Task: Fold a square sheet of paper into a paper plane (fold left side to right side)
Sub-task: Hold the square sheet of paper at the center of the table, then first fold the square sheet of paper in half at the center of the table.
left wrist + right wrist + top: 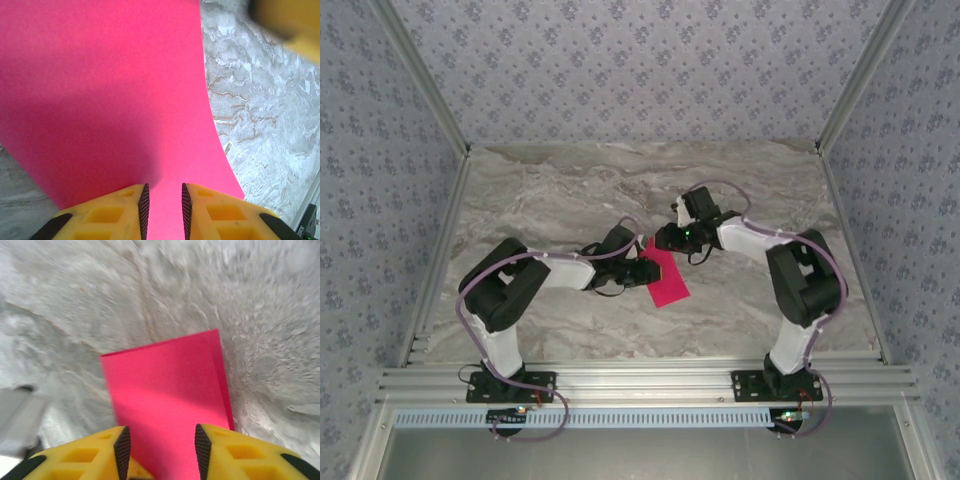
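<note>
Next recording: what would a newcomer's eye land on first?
The magenta-pink sheet of paper, lying mid-table, is the one vivid colour on the grey marbled table. The left gripper at its left edge and the right gripper at its far end both point at it, yellow jaws open.

Both arms reached toward frame centre; left end effector (645,270) stood narrowly parted, right end effector (666,238) wider apart.
</note>
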Robot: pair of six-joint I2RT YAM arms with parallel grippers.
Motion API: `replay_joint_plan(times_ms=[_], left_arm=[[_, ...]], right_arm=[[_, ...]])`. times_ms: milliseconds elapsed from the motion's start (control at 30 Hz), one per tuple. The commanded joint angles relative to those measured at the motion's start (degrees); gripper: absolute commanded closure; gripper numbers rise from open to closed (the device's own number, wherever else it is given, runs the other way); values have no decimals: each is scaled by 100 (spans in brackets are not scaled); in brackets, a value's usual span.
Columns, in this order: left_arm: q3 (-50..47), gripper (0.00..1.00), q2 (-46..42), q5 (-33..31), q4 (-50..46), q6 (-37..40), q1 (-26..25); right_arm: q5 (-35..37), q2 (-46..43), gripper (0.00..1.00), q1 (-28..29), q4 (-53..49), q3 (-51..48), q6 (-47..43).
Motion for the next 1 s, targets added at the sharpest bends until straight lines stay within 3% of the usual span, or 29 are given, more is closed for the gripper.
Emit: replay_joint_plan(times_ms=[0, 100, 267, 467, 700, 967], left_arm=[[-188, 75, 439, -281, -183, -36, -28], [-166, 75, 426, -305, -240, -34, -29], [-149, 75, 391, -343, -294, -21, -32], [-62, 76, 389, -352, -394, 0, -31], [187, 75, 387, -422, -726, 201, 43], [507, 75, 545, -462, -837, 681, 524]], right_arm=[[441, -755, 53, -57, -399, -265, -171], [424, -1231, 56, -42, -634, -693, -201], [-220, -1487, 76, 141, -624, -1506, 69], [-134, -940, 77, 338, -532, -1832, 111], [485, -658, 76, 341, -943, -1827, -6], [770, -607, 77, 325, -1232, -2006, -185]])
